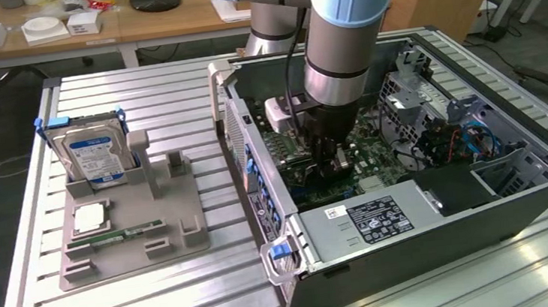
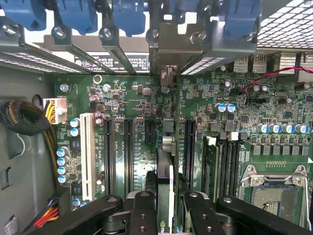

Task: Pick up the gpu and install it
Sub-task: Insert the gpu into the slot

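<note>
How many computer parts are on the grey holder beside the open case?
3: a hard drive standing at the far end, a pale square chip midway, and a green memory stick lying flat nearer the camera.

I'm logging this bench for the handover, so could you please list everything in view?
computer case: one, dark grey, open on the slatted table.
motherboard: one, green, inside the case.
gpu: one, dark, edge-on over the motherboard slots, between the pincer's fingers.
hard drive: one, silver with blue-white label, upright in the grey holder.
memory stick: one, green, on the holder.
desk: one, wooden, behind.
pincer: one, black, closed on the gpu.
</note>
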Action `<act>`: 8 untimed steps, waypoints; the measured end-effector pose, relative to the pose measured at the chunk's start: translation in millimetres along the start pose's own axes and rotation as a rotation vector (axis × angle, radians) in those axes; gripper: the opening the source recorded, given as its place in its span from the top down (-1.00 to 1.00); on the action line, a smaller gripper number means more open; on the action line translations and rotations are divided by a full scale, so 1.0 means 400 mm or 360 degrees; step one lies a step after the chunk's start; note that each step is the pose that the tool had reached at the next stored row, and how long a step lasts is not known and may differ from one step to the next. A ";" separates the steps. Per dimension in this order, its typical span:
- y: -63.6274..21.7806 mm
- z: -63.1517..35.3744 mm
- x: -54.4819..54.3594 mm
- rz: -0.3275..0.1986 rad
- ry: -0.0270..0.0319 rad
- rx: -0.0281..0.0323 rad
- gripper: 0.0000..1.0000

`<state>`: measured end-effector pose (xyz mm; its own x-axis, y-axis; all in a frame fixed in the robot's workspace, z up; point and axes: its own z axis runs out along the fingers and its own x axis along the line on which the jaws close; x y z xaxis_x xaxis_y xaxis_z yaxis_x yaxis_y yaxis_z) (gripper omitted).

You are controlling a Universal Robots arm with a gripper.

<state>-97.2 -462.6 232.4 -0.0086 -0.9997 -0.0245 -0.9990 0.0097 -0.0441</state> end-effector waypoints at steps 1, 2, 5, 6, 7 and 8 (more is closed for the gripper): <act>0.000 0.000 0.000 0.0000 -0.00002 -0.00002 0.48; 0.000 0.000 0.000 0.0000 -0.00002 -0.00004 0.48; 0.000 0.000 0.000 0.0000 -0.00003 -0.00003 0.48; 0.000 0.000 0.000 0.0000 -0.00003 -0.00002 0.48; 0.000 0.000 0.000 0.0000 -0.00003 -0.00002 0.48; 0.000 0.002 0.000 0.0000 0.00003 -0.00005 0.48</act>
<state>-97.3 -462.5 231.8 -0.0088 -0.9997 -0.0243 -0.9990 0.0098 -0.0438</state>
